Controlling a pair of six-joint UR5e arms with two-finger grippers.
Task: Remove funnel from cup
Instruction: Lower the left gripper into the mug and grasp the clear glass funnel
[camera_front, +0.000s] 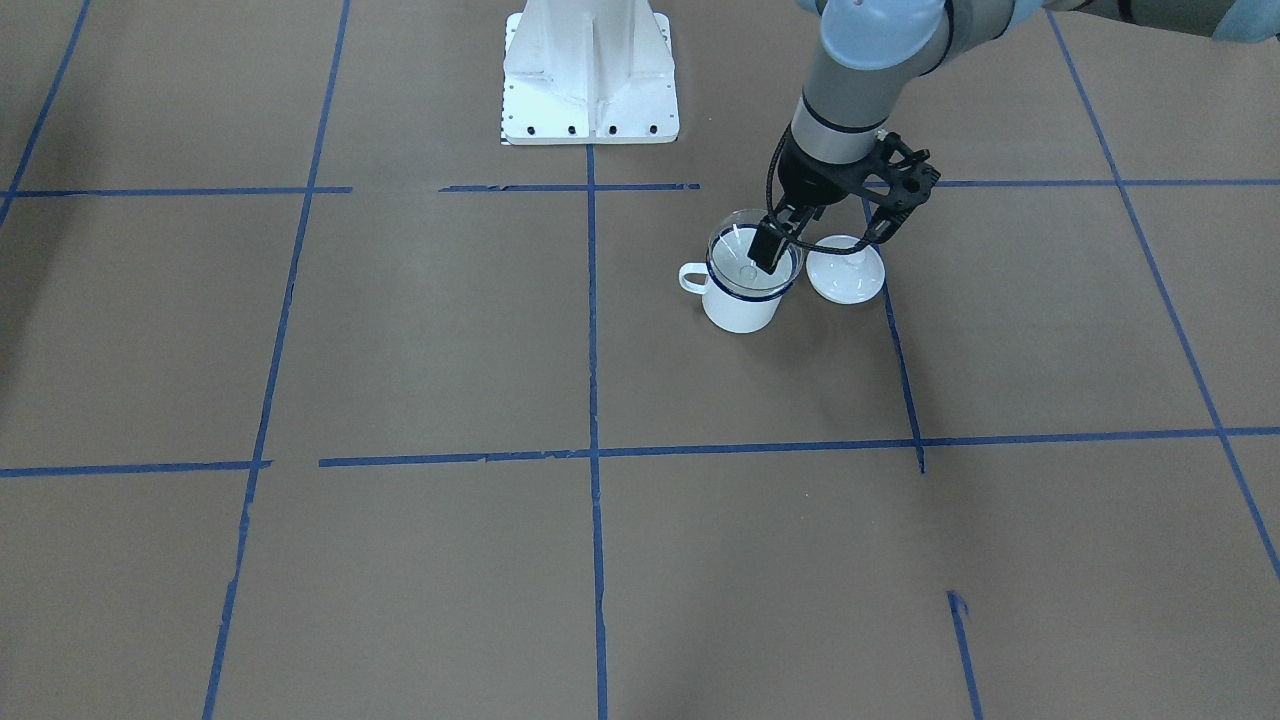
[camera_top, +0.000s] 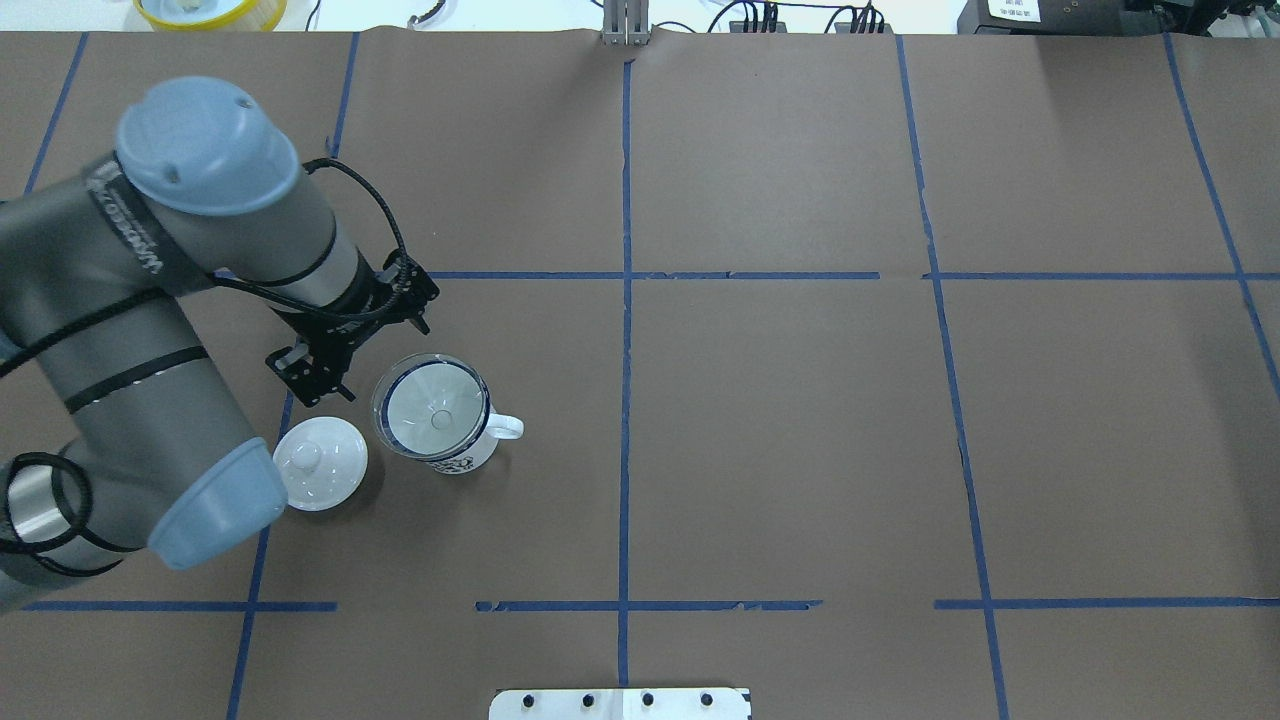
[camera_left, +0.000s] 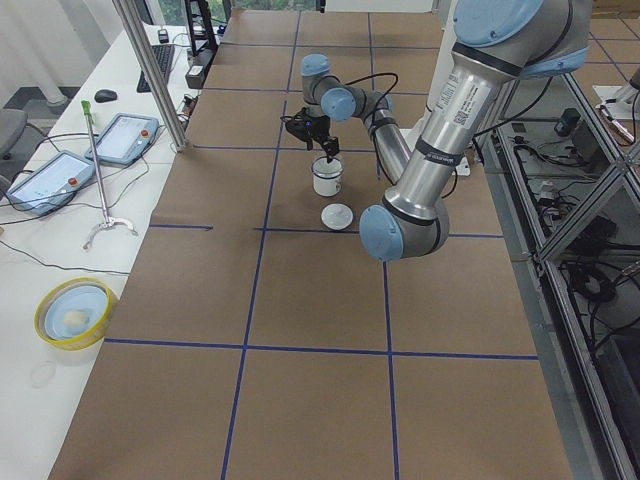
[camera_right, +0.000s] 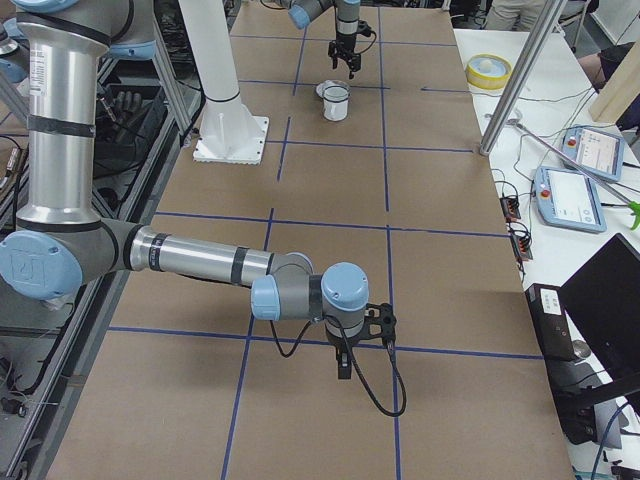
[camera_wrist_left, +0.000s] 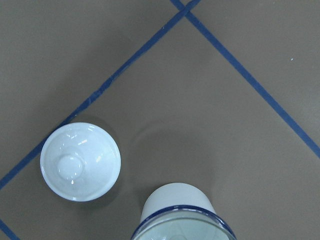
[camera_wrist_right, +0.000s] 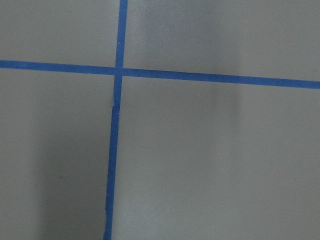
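The cup (camera_front: 740, 310) is a white enamel mug with a dark blue rim, standing upright on the brown table, its handle pointing to the robot's right. It also shows in the overhead view (camera_top: 470, 455). The clear funnel (camera_front: 750, 255) sits in the cup's mouth, rim a little above the mug's rim (camera_top: 432, 405). My left gripper (camera_front: 825, 238) is open and empty. It hovers above the table, just beside the cup and over its left side, one finger (camera_front: 768, 248) in line with the funnel's rim. The left wrist view shows the funnel's edge (camera_wrist_left: 180, 232), part of the cup and a white lid. My right gripper (camera_right: 345, 350) hangs low over bare table far from the cup; it is empty, but I cannot tell whether it is open or closed.
A white round knobbed lid (camera_front: 845, 270) lies on the table right beside the cup, on the robot's left of it (camera_top: 320, 463). The robot's white base (camera_front: 590, 80) stands behind. Blue tape lines cross the brown table. A yellow bowl (camera_left: 75, 312) sits on a side desk.
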